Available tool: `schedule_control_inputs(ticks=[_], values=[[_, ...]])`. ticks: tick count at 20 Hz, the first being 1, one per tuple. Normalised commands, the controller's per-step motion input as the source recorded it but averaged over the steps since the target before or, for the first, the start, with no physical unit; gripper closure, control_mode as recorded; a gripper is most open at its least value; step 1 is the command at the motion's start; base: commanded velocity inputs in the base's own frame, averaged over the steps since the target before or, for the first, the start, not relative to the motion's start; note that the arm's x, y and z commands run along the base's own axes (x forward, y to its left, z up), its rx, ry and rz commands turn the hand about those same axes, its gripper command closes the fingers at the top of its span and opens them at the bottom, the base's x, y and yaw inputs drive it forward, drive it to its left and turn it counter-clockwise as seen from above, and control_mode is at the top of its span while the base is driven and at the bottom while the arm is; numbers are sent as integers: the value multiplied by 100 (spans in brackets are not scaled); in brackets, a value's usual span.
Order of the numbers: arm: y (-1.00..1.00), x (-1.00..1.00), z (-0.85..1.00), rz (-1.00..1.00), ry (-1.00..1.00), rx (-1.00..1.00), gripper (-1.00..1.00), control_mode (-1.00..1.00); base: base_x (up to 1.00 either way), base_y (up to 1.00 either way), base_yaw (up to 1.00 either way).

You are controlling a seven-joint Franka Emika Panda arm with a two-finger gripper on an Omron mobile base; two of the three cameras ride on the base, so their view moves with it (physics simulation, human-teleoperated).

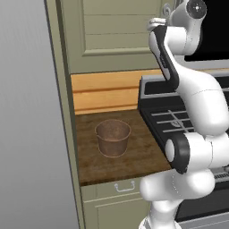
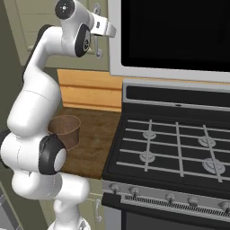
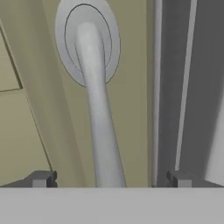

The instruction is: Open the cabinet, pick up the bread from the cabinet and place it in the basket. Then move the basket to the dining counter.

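My gripper (image 3: 109,179) is spread wide, its two dark fingertips (image 3: 41,178) standing either side of the grey bar handle (image 3: 99,118) of the cabinet (image 1: 117,31), with a gap on each side, so I grip nothing; whether the bar brushes my palm I cannot tell. The bar runs up between my tips to its round mount on the olive door. From the base views my hand sits high against the cabinet door's right edge, next to the dark microwave (image 2: 175,33). The door is shut. Below, the basket (image 1: 112,137) stands upright on the short wood worktop (image 1: 141,154), and its inside looks bare. There is open wood all around it, and the stove (image 2: 173,148) adjoins the worktop's right edge. Under the worktop is a drawer front (image 1: 112,187) with a small wire handle.
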Motion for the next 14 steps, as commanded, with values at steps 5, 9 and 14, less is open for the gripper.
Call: schedule_control_inputs(ticks=[5, 9, 14], values=[[0, 11, 0, 0, 0, 0, 100, -100, 0, 0, 0], [0, 6, 0, 0, 0, 0, 100, -100, 0, 0, 0], [1, -6, 0, 0, -1, 0, 100, -100, 0, 0, 0]])
